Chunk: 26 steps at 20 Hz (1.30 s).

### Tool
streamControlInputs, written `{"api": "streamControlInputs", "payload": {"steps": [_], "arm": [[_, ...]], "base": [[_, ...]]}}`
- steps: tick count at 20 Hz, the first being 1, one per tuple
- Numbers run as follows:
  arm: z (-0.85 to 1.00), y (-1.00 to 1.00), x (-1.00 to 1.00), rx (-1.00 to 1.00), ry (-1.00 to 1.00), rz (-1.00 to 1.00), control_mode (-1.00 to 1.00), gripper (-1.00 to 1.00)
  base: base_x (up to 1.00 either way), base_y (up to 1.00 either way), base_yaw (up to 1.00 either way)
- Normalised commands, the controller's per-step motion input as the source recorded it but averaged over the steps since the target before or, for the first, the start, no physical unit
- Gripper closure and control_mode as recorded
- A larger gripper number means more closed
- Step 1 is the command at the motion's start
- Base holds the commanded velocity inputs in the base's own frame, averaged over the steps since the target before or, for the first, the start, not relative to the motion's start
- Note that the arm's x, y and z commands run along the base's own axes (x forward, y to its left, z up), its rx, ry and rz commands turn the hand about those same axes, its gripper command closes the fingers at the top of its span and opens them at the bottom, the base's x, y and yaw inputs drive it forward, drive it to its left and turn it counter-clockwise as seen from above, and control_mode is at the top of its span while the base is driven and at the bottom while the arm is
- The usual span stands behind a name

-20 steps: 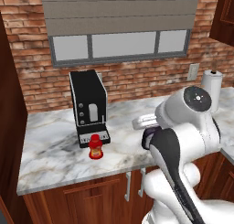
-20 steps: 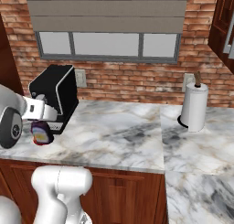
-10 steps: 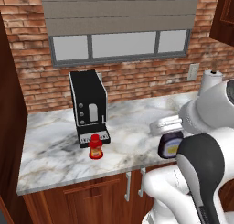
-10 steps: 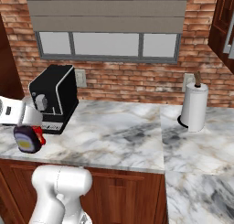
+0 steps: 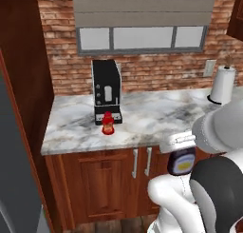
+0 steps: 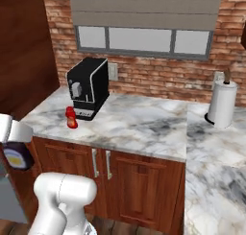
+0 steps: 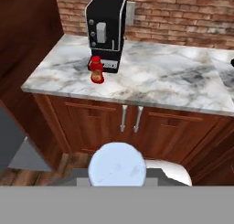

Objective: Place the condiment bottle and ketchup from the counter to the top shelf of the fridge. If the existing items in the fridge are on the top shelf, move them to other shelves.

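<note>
Our gripper [image 5: 182, 146] pinches the condiment bottle [image 5: 181, 161] off the worktop [image 5: 152, 118]; we see the ketchup [image 5: 108, 123] beside the coffee machine [image 5: 107, 91].

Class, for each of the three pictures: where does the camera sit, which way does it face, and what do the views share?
Left base view: behind the arm's left, facing the veined marble counter; the hand holds a dark rounded condiment bottle.
Right base view: behind its right, same counter, bottle at lower left.
Hand view: pulled back, looking at the counter front.
Shared: small red ketchup bottle before the black coffee machine.
</note>
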Motion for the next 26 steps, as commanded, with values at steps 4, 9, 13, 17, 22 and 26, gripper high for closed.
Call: {"api": "streamControlInputs", "payload": {"steps": [4,9,13,17,22,26], "arm": [[0.00,0.00,0.00,0.00,0.00,0.00,1.00,1.00],[0.00,0.00,0.00,0.00,0.00,0.00,1.00,1.00],[0.00,0.00,0.00,0.00,0.00,0.00,1.00,1.00],[0.00,0.00,0.00,0.00,0.00,0.00,1.00,1.00],[0.00,0.00,0.00,0.00,0.00,0.00,1.00,1.00],[0.00,0.00,0.00,0.00,0.00,0.00,1.00,1.00]], "base": [[-0.90,0.11,0.80],[-0.57,0.50,0.86],[-0.21,1.00,0.62],[0.33,1.00,0.09],[0.78,1.00,-0.08],[0.78,1.00,-0.26]]}}
